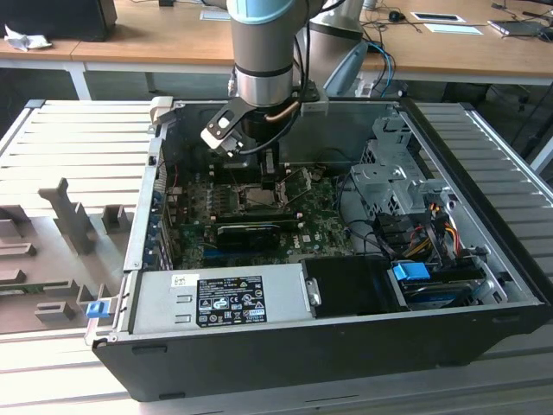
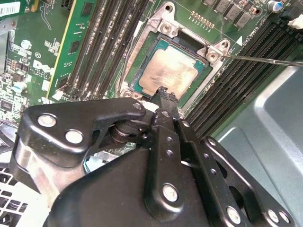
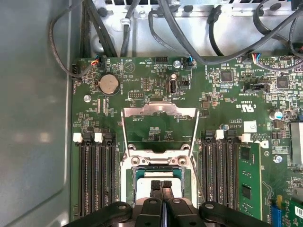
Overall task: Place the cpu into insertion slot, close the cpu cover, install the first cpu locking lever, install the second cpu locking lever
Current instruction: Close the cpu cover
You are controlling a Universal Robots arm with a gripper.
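cpu in insertion slot, gripper just above

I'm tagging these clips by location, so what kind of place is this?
Probably a robotics lab or workshop: an open computer case lies on a slatted metal bench, a robot arm reaches into it, and wooden desks stand behind.

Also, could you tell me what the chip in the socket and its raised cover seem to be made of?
The chip looks capped with dull brushed metal, pale silver-beige with faint smears, on a green board-like base. The cover seems to be thin stamped steel, silvery, catching soft glare along its bars.
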